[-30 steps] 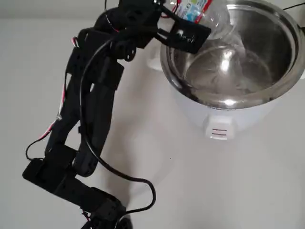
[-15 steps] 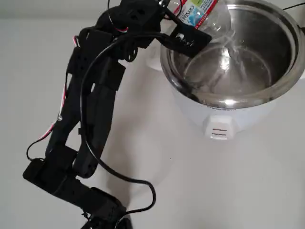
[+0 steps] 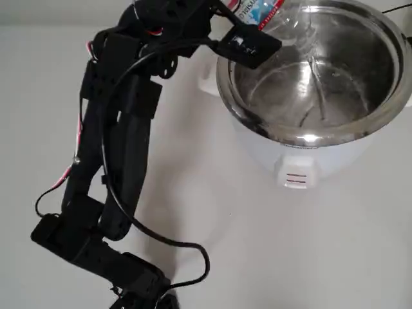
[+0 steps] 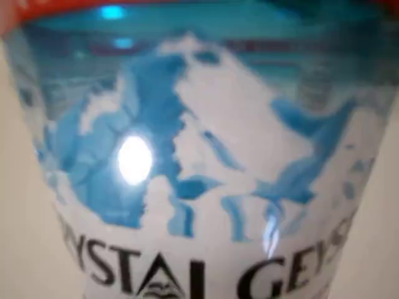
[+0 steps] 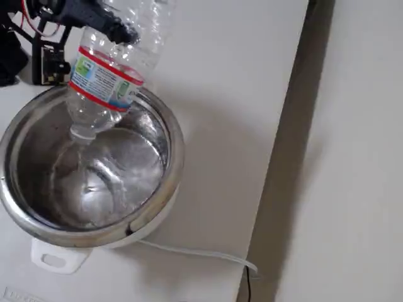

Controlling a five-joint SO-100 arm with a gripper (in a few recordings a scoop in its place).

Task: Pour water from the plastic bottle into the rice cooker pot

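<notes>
- Pouring is the step in hand, I judge: the plastic bottle (image 5: 108,78) is held tipped, mouth down, over the rice cooker pot (image 5: 165,129), so that water can fall straight inside and not on the tabletop (image 5: 227,88).
- Pincer (image 3: 248,40) is clamped around the bottle at its labelled middle; a grip there, and not at the neck, keeps the mouth free.
- In the wrist view the label (image 4: 206,174) is very close to the camera, which agrees with a firm hold on the middle.
- In the overhead view the neck reaches past the pot's rim (image 3: 222,90), and a thin stream seems to run down to the shiny bottom.
- The pot sits in its white cooker body (image 3: 293,164) with the opening up and wide.
- The bottle looks mostly clear, so I judge little water remains.
</notes>
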